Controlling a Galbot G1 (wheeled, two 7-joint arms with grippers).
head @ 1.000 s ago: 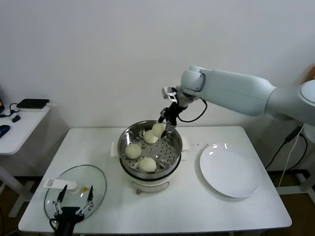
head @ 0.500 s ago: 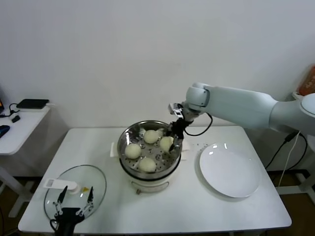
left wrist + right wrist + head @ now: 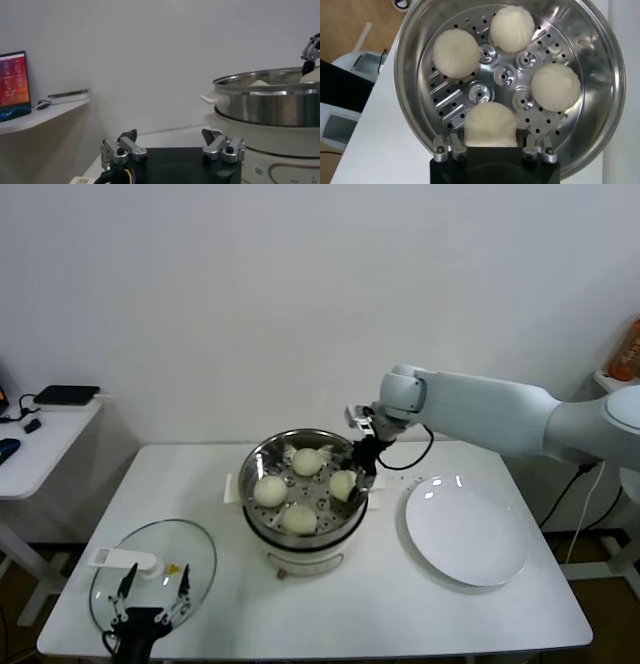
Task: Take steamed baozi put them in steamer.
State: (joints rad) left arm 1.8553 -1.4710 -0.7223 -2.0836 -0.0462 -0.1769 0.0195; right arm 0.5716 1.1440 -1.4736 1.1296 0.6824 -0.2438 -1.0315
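The fourth steamed baozi sits on the perforated floor of the steamer, at its right side; three other baozi occupy the remaining positions. The steamer stands at the centre of the tabletop. The right gripper is over this bun with its jaws parted widely to either side of it; whether they grip it cannot be told. The step in hand is judged to be the release. The next move calls for a straight lift clear of the rim. The left gripper is parked with jaws wide near the front-left corner, above the glass lid. The white plate lies at the right.
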